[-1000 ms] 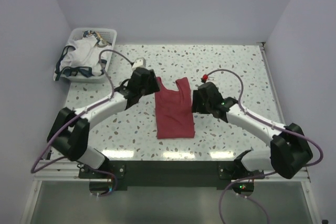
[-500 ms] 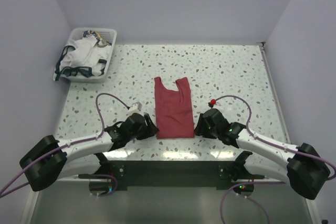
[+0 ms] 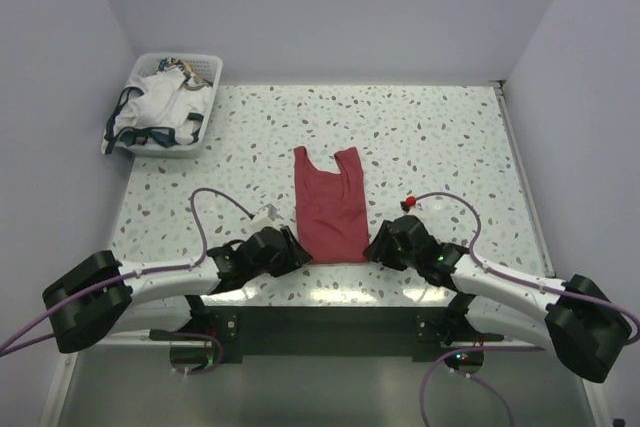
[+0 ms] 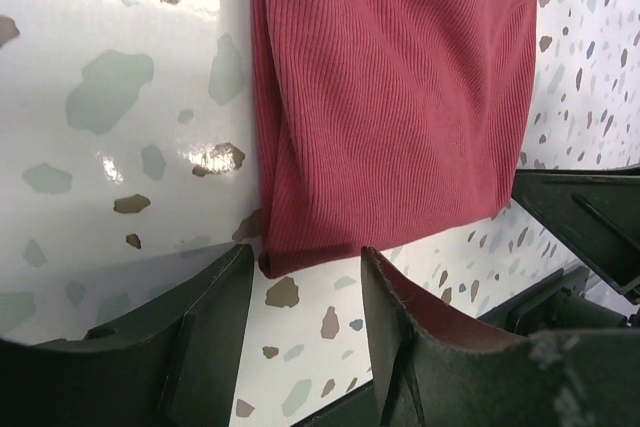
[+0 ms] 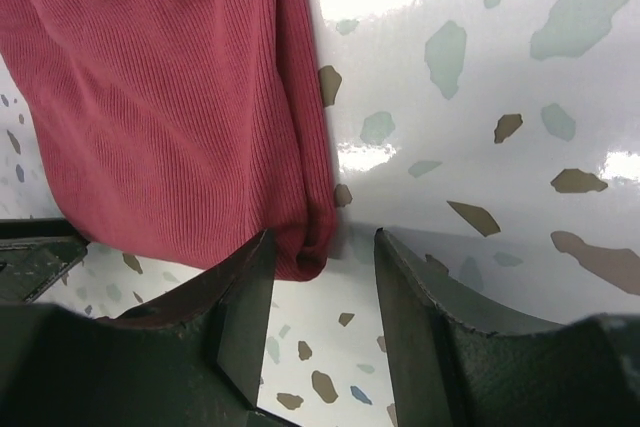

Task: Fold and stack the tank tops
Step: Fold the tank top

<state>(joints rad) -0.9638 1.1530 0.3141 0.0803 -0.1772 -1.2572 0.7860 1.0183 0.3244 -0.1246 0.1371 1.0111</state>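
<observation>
The dark red tank top lies flat mid-table, folded into a narrow strip, straps at the far end. My left gripper sits at its near left hem corner and my right gripper at its near right corner. In the left wrist view the red cloth has its corner just inside the open left gripper. The right wrist view shows the folded red corner between the tips of the open right gripper, not pinched. The white tank top lies crumpled in the basket.
A white basket stands at the table's far left corner against the wall. The near table edge runs just behind both grippers. Purple cables loop over each arm.
Both arms have swung from the strap end of the red tank top down to its near hem corners. Both pairs of jaws have narrowed somewhat. The cloth has not moved.
</observation>
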